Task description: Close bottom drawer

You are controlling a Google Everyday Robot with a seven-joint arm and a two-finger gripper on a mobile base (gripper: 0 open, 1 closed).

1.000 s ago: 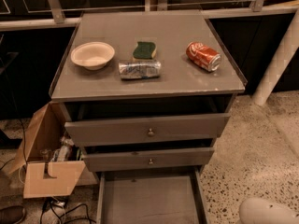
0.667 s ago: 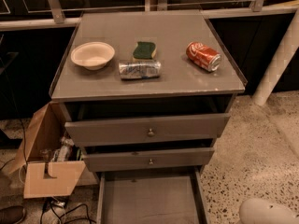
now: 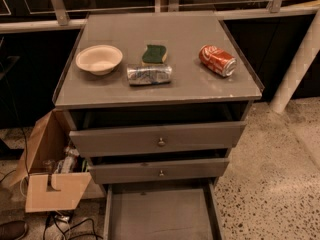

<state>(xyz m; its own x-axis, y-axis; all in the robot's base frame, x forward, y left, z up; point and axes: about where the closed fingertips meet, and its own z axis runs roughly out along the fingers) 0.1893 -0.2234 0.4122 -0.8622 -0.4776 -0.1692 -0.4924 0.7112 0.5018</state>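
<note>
**Status: bottom drawer open, gripper out of view**

1. Far left, on the floor: I see an open cardboard box [image 3: 50, 184] standing against the left side of the cabinet [image 3: 165, 91], with small items inside that I cannot identify. Below it lie dark cables [image 3: 67, 226] and the toe of a shoe [image 3: 10, 230].

2. Cabinet top, left to right: a shallow cream bowl [image 3: 99, 59] sits upright. A can [image 3: 149, 74], silver, lies on its side. A green sponge [image 3: 154, 54] lies just behind it. A red can [image 3: 217, 60] lies on its side, well apart from the others.

3. Cabinet front, top to bottom: the top drawer [image 3: 125, 139] is pulled out slightly, with a dark gap above its panel. The middle drawer [image 3: 125, 171] also stands slightly out. Each has a small round knob at its centre.

4. Task item: the bottom drawer [image 3: 160, 214] is the lowest of the three and is pulled far out toward me. I see its flat grey inside and both side walls. Its front panel is cut off by the lower edge of my view.

5. Right side: a speckled floor [image 3: 270, 184] and a pale slanted post [image 3: 300, 59] stand beside the cabinet.

6. Gripper: the gripper is outside my view. I cannot tell whether it is wide, narrow, or holding anything.
</note>
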